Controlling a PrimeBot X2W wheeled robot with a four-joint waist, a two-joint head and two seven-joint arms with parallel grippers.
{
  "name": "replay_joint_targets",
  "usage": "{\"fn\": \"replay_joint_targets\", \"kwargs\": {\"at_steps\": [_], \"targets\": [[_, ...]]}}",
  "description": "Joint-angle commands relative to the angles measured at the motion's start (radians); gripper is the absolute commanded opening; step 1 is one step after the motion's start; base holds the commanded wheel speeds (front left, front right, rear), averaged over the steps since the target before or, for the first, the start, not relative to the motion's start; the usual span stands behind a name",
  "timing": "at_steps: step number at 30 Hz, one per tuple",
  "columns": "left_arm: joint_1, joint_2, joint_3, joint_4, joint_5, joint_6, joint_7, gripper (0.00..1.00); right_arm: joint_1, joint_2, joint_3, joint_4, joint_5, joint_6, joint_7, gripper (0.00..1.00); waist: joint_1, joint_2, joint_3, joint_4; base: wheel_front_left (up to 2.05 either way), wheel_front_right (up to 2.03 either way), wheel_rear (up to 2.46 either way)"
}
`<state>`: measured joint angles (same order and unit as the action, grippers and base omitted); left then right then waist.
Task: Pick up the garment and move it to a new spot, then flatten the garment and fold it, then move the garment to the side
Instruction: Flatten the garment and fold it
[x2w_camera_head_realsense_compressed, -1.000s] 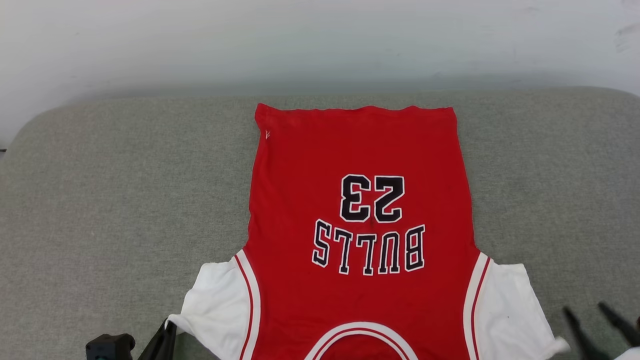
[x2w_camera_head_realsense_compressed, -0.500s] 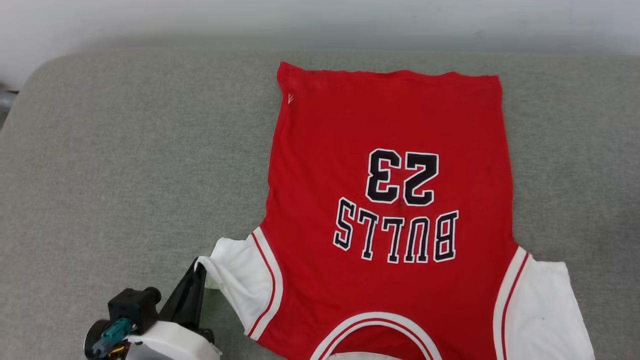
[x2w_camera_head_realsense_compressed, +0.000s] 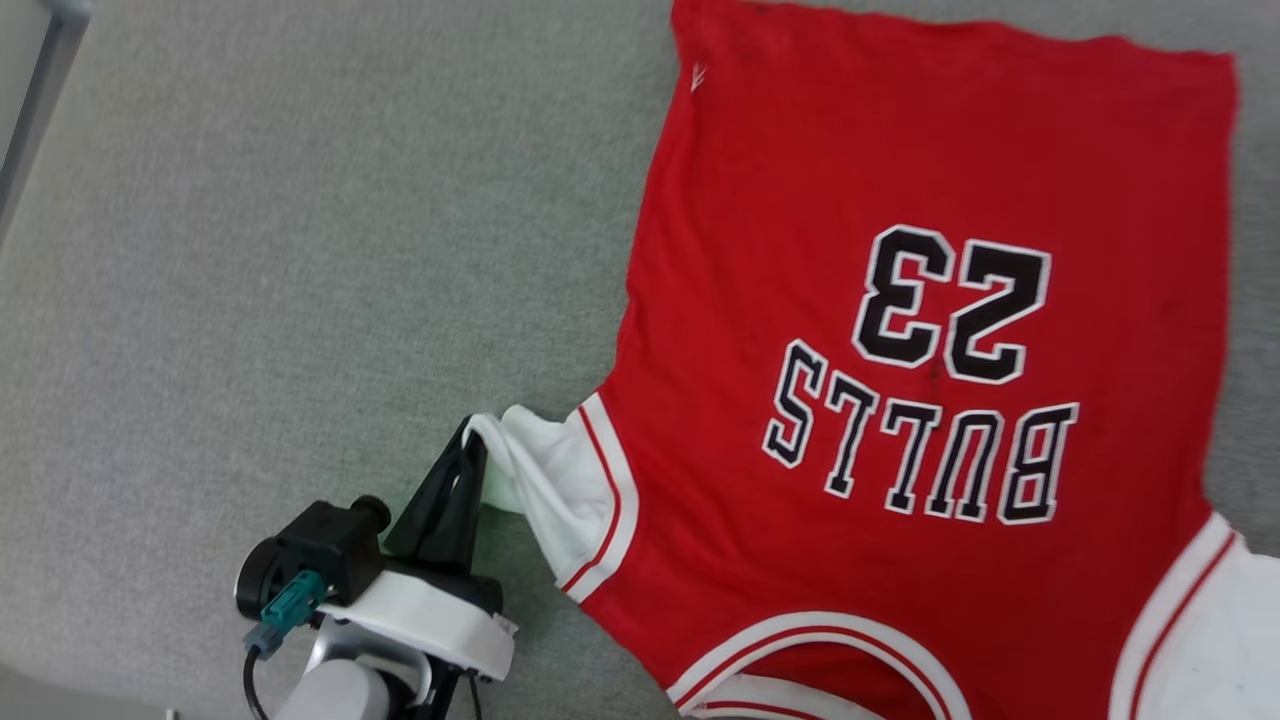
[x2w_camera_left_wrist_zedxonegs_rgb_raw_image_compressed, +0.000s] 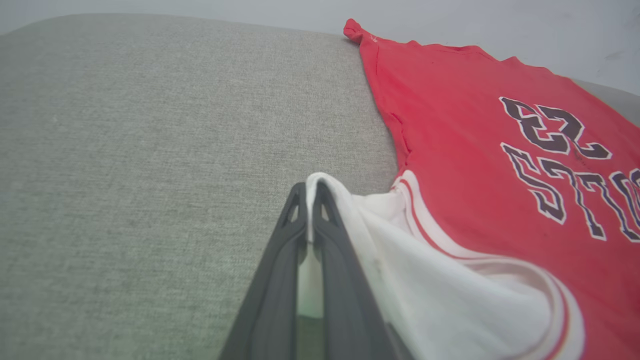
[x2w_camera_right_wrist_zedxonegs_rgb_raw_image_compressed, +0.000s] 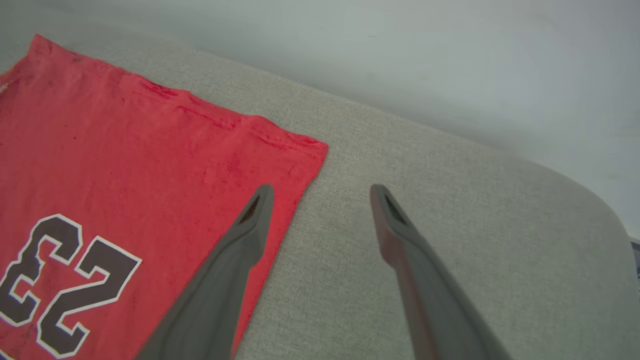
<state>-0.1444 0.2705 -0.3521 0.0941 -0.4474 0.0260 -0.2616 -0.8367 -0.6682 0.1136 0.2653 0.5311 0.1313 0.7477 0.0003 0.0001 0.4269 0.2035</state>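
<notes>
Garment (x2w_camera_head_realsense_compressed: 760, 200) lies spread numerals-up across the right of the head view on grey upholstery (x2w_camera_head_realsense_compressed: 250, 250), its collar and lower-right sleeve cut off by the frame. Left gripper (x2w_camera_head_realsense_compressed: 470, 432), at lower left, is clamped on the garment's other white sleeve tip. Right gripper (x2w_camera_right_wrist_zedxonegs_rgb_raw_image_compressed: 322, 192) hangs spread wide, holding nothing, beside the hem corner.

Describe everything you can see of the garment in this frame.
The garment is a red jersey-style T-shirt in soft knit, white short sleeves with red-and-white trim, black white-outlined "23" and "BULLS" facing up. It lies mostly flat on the grey upholstered surface, collar nearest the robot. The left gripper is shut on the edge of one white sleeve, which is raised and bunched.
</notes>
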Motion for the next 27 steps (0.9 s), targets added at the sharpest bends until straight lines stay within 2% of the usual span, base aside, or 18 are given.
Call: {"fn": "replay_joint_targets", "kwargs": {"at_steps": [1, 5, 9, 15, 20, 24, 25, 26, 27], "targets": [[-0.018, -0.011, 0.003, -0.008, 0.009, -0.005, -0.005, 0.00, -0.034, -0.006, 0.006, 0.017, 0.007, -0.001, 0.036, 1.00, -0.0003, -0.0001, 0.055, 0.045, 0.00, 0.00, 0.00], [-0.038, -0.038, 0.016, -0.023, 0.039, -0.023, -0.005, 0.00, -0.121, -0.007, 0.015, 0.086, 0.008, -0.001, 0.199, 1.00, -0.0003, -0.0001, 0.105, 0.071, 0.00, 0.00, 0.00], [-0.052, -0.059, 0.031, -0.040, 0.064, -0.036, -0.005, 0.00, -0.190, 0.007, 0.000, 0.129, -0.029, -0.001, 0.282, 1.00, -0.0003, -0.0001, 0.148, 0.089, 0.00, 0.00, 0.00], [-0.066, -0.086, 0.048, -0.050, 0.095, -0.061, -0.004, 0.00, -0.242, 0.032, -0.020, 0.176, -0.101, -0.001, 0.312, 1.00, -0.0003, -0.0001, 0.203, 0.104, 0.00, 0.00, 0.00], [-0.068, -0.108, 0.062, -0.040, 0.112, -0.078, -0.004, 0.00, -0.152, 0.057, 0.004, 0.225, -0.119, -0.001, 0.332, 1.00, -0.0003, -0.0001, 0.216, 0.109, 0.00, 0.00, 0.00], [-0.070, -0.117, 0.074, -0.029, 0.123, -0.091, -0.003, 0.00, -0.082, 0.043, 0.024, 0.243, -0.104, 0.000, 0.356, 1.00, -0.0003, -0.0001, 0.212, 0.108, 0.00, 0.00, 0.00], [-0.070, -0.119, 0.079, -0.027, 0.127, -0.094, -0.003, 0.00, -0.077, 0.039, 0.025, 0.242, -0.100, 0.000, 0.357, 0.62, -0.0003, -0.0001, 0.210, 0.107, 0.00, 0.00, 0.00], [-0.070, -0.121, 0.083, -0.025, 0.129, -0.096, -0.003, 0.00, -0.077, 0.035, 0.021, 0.238, -0.097, 0.000, 0.352, 0.00, -0.0003, -0.0001, 0.208, 0.106, 0.00, 0.00, 0.00], [-0.071, -0.122, 0.085, -0.022, 0.130, -0.099, -0.003, 0.00, -0.080, 0.033, 0.018, 0.234, -0.097, 0.000, 0.343, 0.00, -0.0003, -0.0001, 0.205, 0.104, 0.00, 0.00, 0.00]]}}
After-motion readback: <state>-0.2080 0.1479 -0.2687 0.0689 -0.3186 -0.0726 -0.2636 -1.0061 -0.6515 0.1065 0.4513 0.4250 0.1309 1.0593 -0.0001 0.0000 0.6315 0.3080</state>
